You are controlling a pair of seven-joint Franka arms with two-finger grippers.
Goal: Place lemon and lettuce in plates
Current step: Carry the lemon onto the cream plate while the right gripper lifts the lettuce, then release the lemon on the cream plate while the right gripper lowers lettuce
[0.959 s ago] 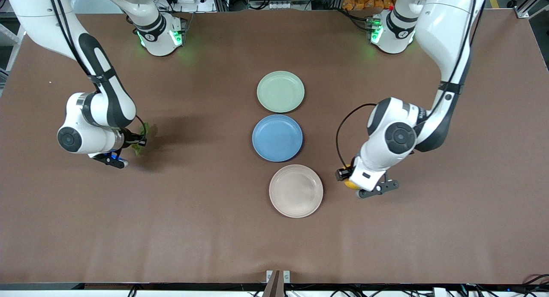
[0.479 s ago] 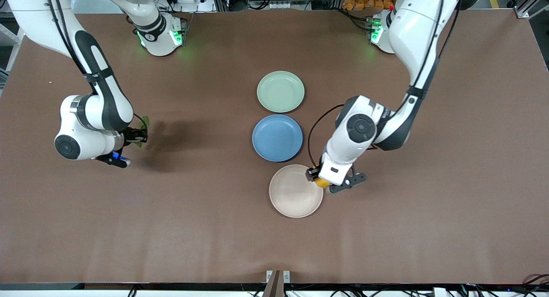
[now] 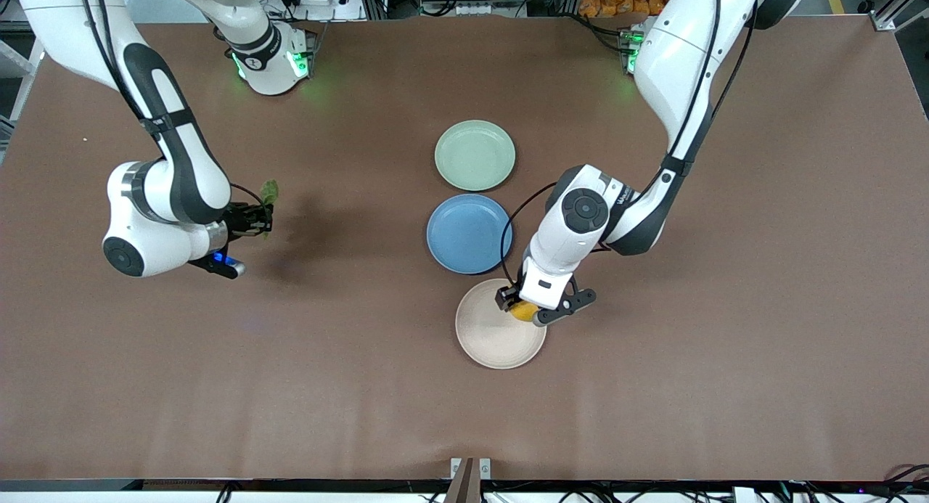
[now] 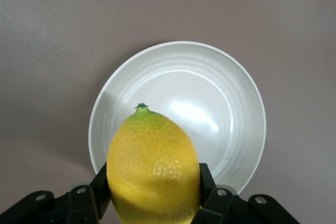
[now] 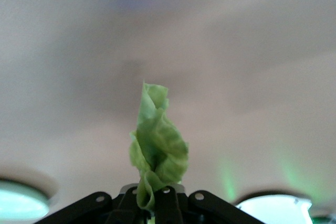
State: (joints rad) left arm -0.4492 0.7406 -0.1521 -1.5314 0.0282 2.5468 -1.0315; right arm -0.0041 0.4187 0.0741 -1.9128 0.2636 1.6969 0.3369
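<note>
My left gripper (image 3: 524,311) is shut on the yellow lemon (image 3: 524,312) and holds it over the rim of the beige-white plate (image 3: 493,340), on the side toward the left arm's end. In the left wrist view the lemon (image 4: 153,167) sits between the black fingers (image 4: 102,187) above that plate (image 4: 231,103). My right gripper (image 3: 263,218) is shut on the green wrinkly lettuce (image 3: 270,194), up in the air over bare table toward the right arm's end. The lettuce (image 5: 157,148) stands up from the closed fingers (image 5: 170,203) in the right wrist view. The mint green plate (image 3: 475,155) lies farthest from the front camera.
A blue plate (image 3: 469,233) lies between the mint and the beige-white plates, in one row down the middle of the brown table (image 3: 726,379). The arm bases stand along the table's edge farthest from the front camera.
My left gripper has carried the lemon toward the middle of the table, onto the beige-white plate's rim. My right gripper has lifted and swung the lettuce slightly toward the plates.
</note>
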